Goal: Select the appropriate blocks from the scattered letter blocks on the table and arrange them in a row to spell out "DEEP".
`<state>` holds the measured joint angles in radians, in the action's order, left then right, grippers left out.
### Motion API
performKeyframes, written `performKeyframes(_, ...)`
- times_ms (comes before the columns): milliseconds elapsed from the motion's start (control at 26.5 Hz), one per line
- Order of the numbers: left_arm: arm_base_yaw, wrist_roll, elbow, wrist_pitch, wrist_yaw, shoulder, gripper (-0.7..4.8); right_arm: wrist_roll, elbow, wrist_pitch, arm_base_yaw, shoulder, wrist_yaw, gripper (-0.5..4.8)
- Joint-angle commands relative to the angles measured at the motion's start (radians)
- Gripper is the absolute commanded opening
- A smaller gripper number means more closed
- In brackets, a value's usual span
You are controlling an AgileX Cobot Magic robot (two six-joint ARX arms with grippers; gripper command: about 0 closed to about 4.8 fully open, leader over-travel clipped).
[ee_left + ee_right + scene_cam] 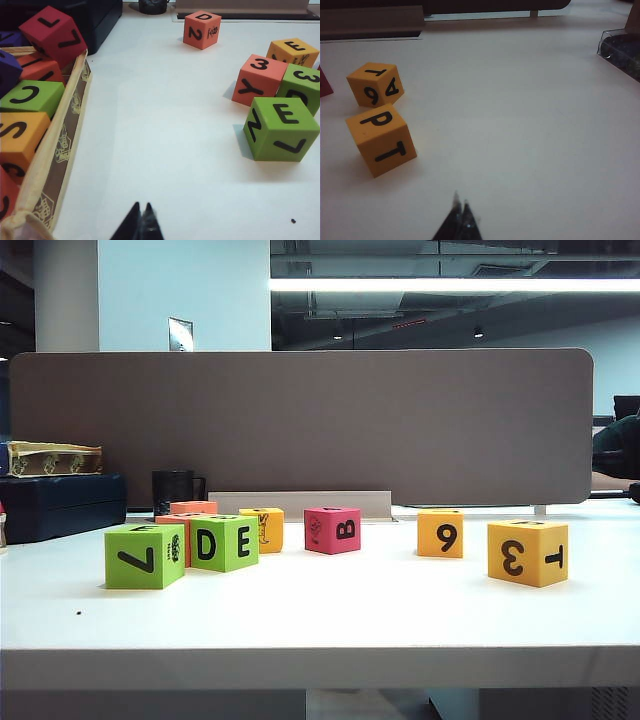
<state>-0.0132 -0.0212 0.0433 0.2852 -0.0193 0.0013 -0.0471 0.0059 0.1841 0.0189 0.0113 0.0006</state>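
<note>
My left gripper is pressed together, holding nothing, above bare desk. My right gripper is likewise pressed together and empty.

Blocks on the desk in the exterior view:
- Two green.
- Two salmon-orange.
- Three yellow-orange.
- One pink.

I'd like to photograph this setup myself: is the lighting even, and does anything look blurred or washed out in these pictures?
Exterior view: a ceiling light strip blows out white, and the blocks cast soft shadows on the table. Left wrist view: blocks sharp, the shut left gripper dark and blurry at the edge. Right wrist view: dimmer, the shut right gripper equally soft.
</note>
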Motion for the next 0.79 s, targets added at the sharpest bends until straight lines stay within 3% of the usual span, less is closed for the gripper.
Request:
performKeyframes(38,0.0,0.005,-0.001,-0.006,-0.01,0.001,-0.05,0.001,-0.005,-0.003,0.002,-0.012,0.0,-0.05)
performKeyframes(264,0.0,0.067,-0.001,-0.006,-0.023,0.001,-0.06,-0.006,-0.005,-0.01,0.004,-0.012,-0.004,-0.05)
performKeyframes(679,0.0,0.067,-0.001,-0.006,-0.032,0.001,-0.05,-0.013,-0.005,-0.034,0.005,-0.012,-0.261,-0.05)
performKeyframes(792,0.0,0.067,-0.001,-0.01,-0.08,0.001,-0.05,-0.087,-0.005,-0.043,0.005,-0.012,-0.351,-0.05)
